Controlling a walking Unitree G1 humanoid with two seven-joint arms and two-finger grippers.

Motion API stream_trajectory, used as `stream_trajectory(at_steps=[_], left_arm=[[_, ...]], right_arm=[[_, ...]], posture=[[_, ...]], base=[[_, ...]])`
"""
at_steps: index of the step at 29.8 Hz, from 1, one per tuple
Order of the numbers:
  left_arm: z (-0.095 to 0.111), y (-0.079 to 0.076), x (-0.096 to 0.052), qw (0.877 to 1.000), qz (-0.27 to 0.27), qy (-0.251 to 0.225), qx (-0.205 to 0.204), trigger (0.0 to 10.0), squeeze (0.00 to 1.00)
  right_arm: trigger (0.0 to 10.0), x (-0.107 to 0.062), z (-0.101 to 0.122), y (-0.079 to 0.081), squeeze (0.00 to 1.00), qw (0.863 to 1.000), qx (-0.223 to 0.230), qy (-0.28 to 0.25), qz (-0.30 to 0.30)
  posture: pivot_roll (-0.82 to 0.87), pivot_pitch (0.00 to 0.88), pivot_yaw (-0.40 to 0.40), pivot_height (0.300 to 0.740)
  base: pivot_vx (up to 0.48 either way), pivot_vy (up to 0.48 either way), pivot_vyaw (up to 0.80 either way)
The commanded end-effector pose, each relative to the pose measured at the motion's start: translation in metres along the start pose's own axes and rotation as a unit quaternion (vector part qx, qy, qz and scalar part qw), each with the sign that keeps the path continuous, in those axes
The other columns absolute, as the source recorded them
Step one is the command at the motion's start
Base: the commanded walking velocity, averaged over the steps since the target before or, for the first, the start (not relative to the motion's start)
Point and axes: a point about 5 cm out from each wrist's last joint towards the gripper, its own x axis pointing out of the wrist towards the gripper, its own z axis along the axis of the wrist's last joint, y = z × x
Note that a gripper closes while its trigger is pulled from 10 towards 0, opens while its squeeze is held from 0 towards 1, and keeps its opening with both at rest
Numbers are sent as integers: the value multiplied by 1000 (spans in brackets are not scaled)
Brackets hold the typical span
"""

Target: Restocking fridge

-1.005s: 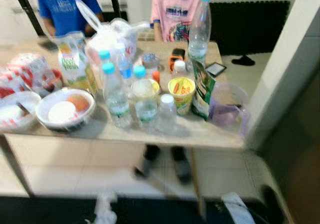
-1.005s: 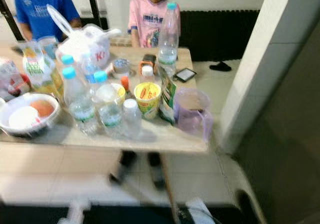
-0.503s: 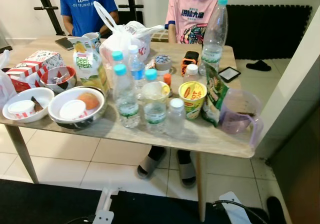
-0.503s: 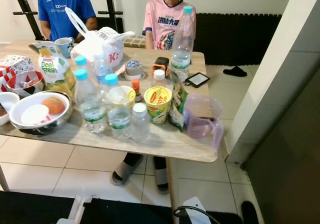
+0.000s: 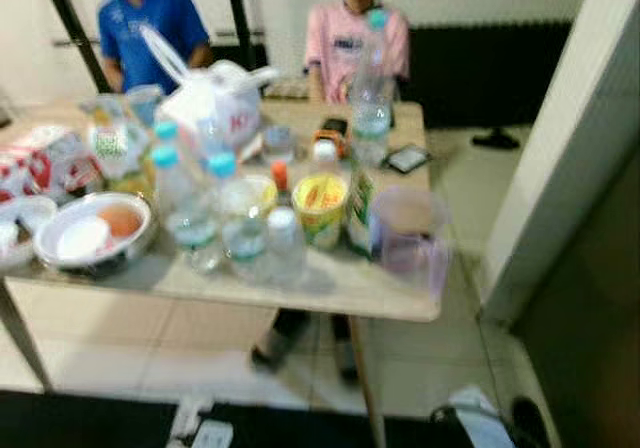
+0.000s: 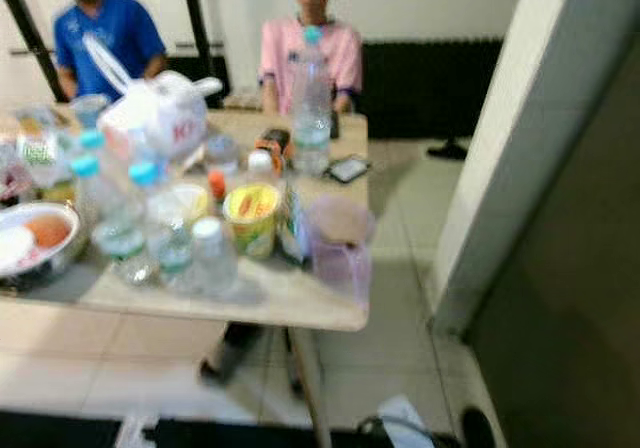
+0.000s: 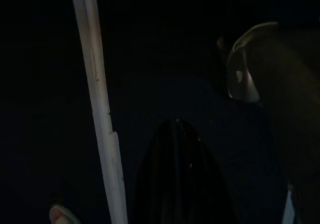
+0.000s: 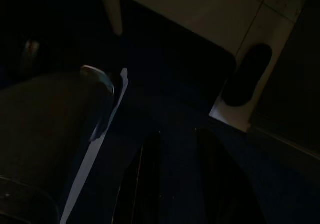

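My right jaws [image 8: 175,184] hang parted and empty by my side; my left jaws [image 7: 175,174] look pressed together. The clear plastic water bottles with blue caps [image 5: 185,213] crowd the wooden worktop [image 5: 330,288]. I'd settle first, then reach.

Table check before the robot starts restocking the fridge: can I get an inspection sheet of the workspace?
Surface: wooden table, crowded.
Job's things: water bottles, one tall bottle, yellow cup, purple jug near the edge.
Clutter: white bag, bowl, phone.
Grippers: left gripper and right gripper are moving in the dark; right open.
Cables: one on the floor.
Surroundings: two seated people, tiled floor, white wall.
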Motion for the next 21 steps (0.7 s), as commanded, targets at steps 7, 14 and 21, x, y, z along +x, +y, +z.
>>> stream_trajectory(at_steps=[7, 14, 21], left_arm=[[-3, -3, 0, 1000, -10, 5, -1, 10000, 0], [-3, -1, 0, 1000, -3, 5, 3, 10000, 0], [-3, 0, 0, 1000, 5, 4, -5, 10000, 0]], right_arm=[[10000, -8, 13, -60, 0, 993, 66, -54, -75], [10000, -22, 25, -113, 1000, 979, 87, -86, -165], [10000, -41, 49, -153, 1000, 945, 156, -153, -246]], posture=[[-34, 0, 26, 740], [-35, 0, 28, 740], [-37, 0, 27, 740]], base=[[0, -139, 0], [0, -438, 0], [0, 0, 0]])
